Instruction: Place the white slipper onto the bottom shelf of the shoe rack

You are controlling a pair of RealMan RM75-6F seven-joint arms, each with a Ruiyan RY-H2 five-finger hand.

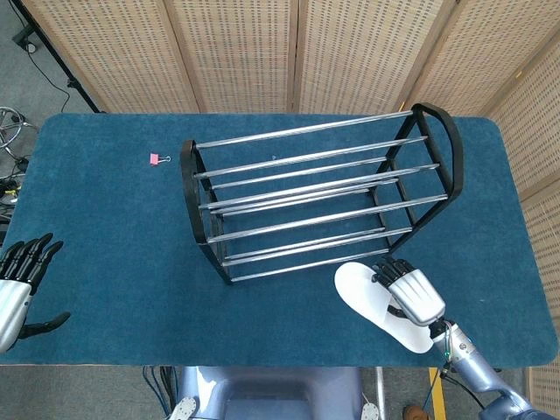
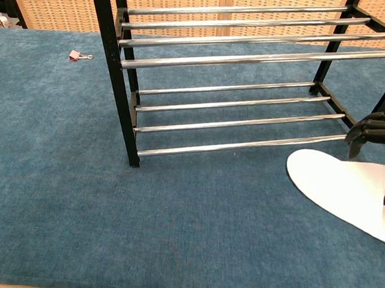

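Note:
The white slipper (image 1: 360, 289) (image 2: 336, 188) lies flat on the blue table, just in front of the right end of the black-and-chrome shoe rack (image 1: 315, 197) (image 2: 239, 54). My right hand (image 1: 408, 293) (image 2: 378, 128) hovers over the slipper's front half, fingers bent downward and spread, with nothing plainly gripped. The thumb tip shows at the slipper's right side in the chest view. The rack's bottom shelf (image 2: 241, 118) holds nothing. My left hand (image 1: 17, 284) hovers open at the table's front left edge, far from both.
A small pink binder clip (image 1: 155, 159) (image 2: 76, 55) lies on the table left of the rack. Wicker screens stand behind the table. The table's front edge runs close in front of the slipper and my right hand.

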